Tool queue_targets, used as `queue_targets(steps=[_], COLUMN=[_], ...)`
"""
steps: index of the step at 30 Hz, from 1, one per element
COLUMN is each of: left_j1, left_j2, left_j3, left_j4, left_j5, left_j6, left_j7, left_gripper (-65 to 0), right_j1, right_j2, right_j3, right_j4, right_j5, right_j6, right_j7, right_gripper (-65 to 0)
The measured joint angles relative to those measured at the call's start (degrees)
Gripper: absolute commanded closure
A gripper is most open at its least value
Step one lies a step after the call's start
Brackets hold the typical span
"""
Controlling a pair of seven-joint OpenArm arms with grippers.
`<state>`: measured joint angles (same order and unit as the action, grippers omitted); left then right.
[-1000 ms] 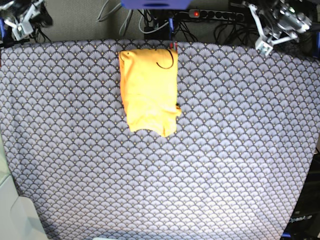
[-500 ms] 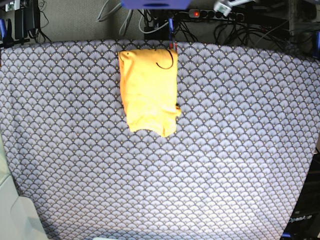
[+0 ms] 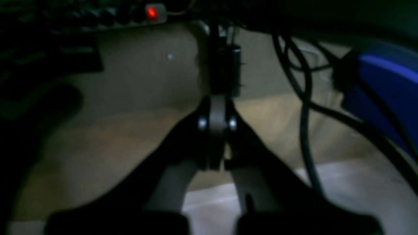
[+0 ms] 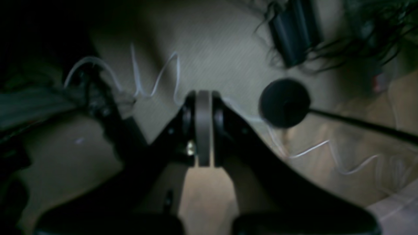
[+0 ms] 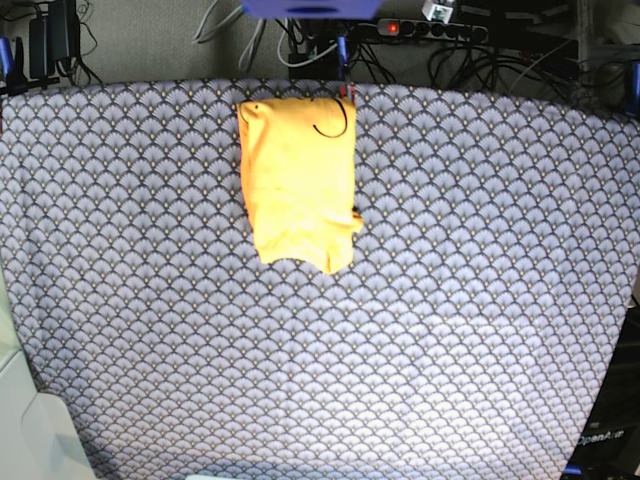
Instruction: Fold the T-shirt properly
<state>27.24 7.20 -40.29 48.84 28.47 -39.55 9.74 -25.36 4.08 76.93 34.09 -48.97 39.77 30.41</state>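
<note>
Base view: the T-shirt point(image 5: 297, 183) lies folded into a compact upright rectangle on the table point(image 5: 480, 300), near the far edge and a little left of the middle. The table carries a blue-grey fan-patterned tablecloth point(image 5: 150, 330) that covers it from side to side. The folded bundle is yellow-orange and plain; its near edge is uneven, with one corner hanging a bit lower on the right. A thin dark cable point(image 5: 333, 122) loops across the far right corner of the T-shirt. Neither arm shows over the table in this view. Behind the far edge run tangled cables and a power strip point(image 5: 430, 30) with a lit red switch.

Left wrist view: the left claw point(image 3: 217, 130) points away from the table, toward dim floor and cables. Its two fingers point(image 3: 202, 127) stand pressed together with nothing between them. The picture is dark and blurred; a red light point(image 3: 151, 13) glows at the top, a blue body point(image 3: 385, 94) sits at the right, and a pale strip that may be the table's edge crosses the bottom.

Right wrist view: the right claw point(image 4: 203, 129) likewise has its fingers together, flat face to flat face, empty. Beyond it lie a pale floor, thin white wires point(image 4: 153, 81) and a round black knob point(image 4: 284, 102) on a dark rod, all blurred. The T-shirt does not show in either wrist view.
</note>
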Motion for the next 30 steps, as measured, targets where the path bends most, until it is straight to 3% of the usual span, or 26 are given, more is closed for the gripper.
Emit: queue_targets(steps=[4,8,10,12,14,16,21,24,26,30], left_j1=[-5.2,-9.5,-11.5,-13.5,-15.4,-17.5,-22.0,-21.5,-21.6,-23.1], left_j2=[-4.0,-7.1,-7.7,-8.6,-9.8,-10.1,-10.0,-9.4,-9.0,-8.2], left_j3=[-3.4,-3.8,-3.5,-3.8,-3.9,-3.8,-4.1,-4.1,-4.1,-4.1], left_j4=[-15.2,-30.9,-38.8,-45.9,-49.6,-49.4,-48.4,-48.6,-49.1,-49.1], left_j5=[3.9,6.7,9.7,12.2,13.0,13.2,12.4,10.2,8.5,7.9], left_j6=[0.6,0.6,7.3,15.3,21.9,29.8,43.6,48.0,48.2,47.5], left_j7=[-5.9,-20.3,-25.2,-26.2,-24.6,-22.8,-22.8,-22.0,-20.9,-21.2], left_gripper=[0.0,0.0,0.0,0.0,0.0,0.0,0.0,0.0,0.0,0.0], right_j1=[0.8,4.4,6.7,8.0,9.0,9.9,13.2,14.1,14.2,15.0], right_j2=[-0.2,-0.1,-0.2,0.8,1.8,2.4,0.4,-1.3,-1.6,-1.3], right_j3=[-0.2,-0.2,-0.3,-0.2,-0.2,-0.2,0.2,0.2,0.2,0.3], right_j4=[-8.9,-18.8,-23.1,-26.7,-29.2,-30.9,-31.7,-32.2,-32.3,-32.0], right_j5=[-9.1,-19.1,-24.3,-27.7,-29.7,-30.8,-31.5,-31.5,-31.6,-31.2], right_j6=[-0.1,-1.6,-11.8,-19.1,-26.4,-31.5,-45.7,-51.2,-54.1,-54.7], right_j7=[1.5,1.1,0.5,0.6,-3.6,-5.7,-6.3,-6.1,-6.5,-6.5], right_gripper=[0.0,0.0,0.0,0.0,0.0,0.0,0.0,0.0,0.0,0.0])
